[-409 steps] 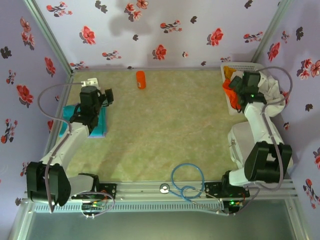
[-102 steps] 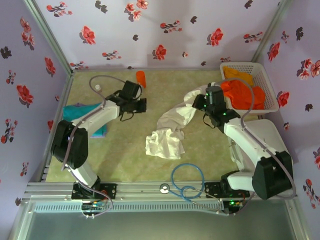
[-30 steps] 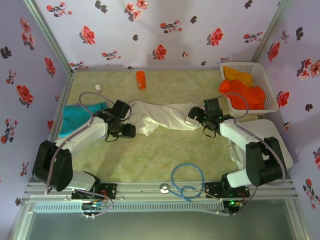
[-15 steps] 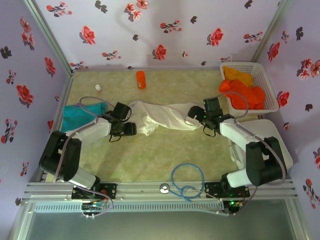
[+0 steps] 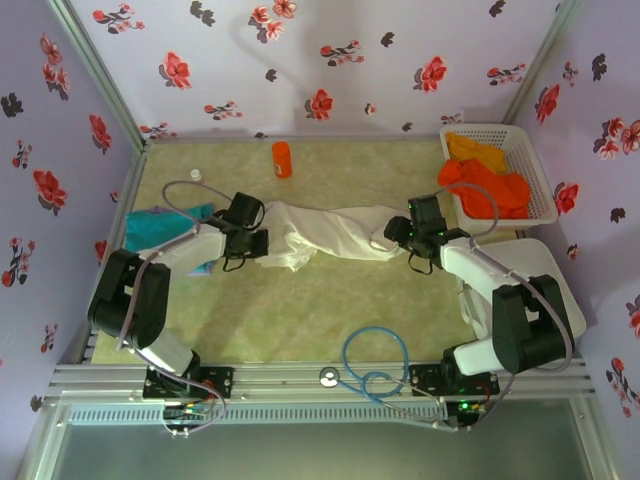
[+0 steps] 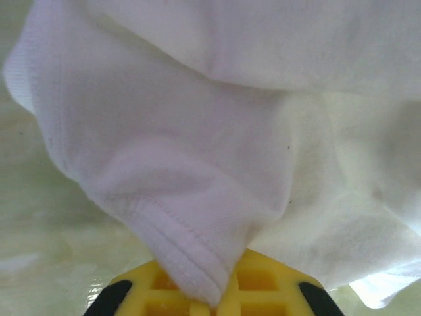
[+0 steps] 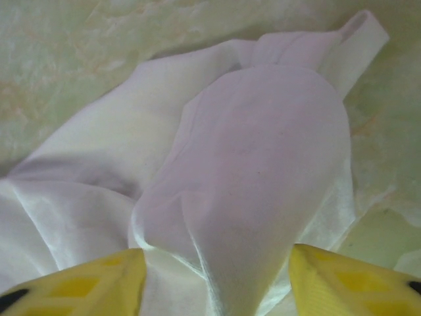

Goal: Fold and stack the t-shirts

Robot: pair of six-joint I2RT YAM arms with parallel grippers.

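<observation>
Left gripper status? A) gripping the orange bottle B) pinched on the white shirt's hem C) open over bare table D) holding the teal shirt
B: the left wrist view shows the left gripper shut on a stitched hem of the white t-shirt.

white t-shirt (image 5: 330, 232); teal t-shirt (image 5: 145, 230); orange t-shirts (image 5: 490, 185); white basket (image 5: 538, 185); orange bottle (image 5: 282, 160); lilac walls (image 5: 400, 40), red-and-dark flowers

left gripper (image 6: 210, 304) moved in on white t-shirt (image 6: 197, 164), now clamped on its hem
</observation>
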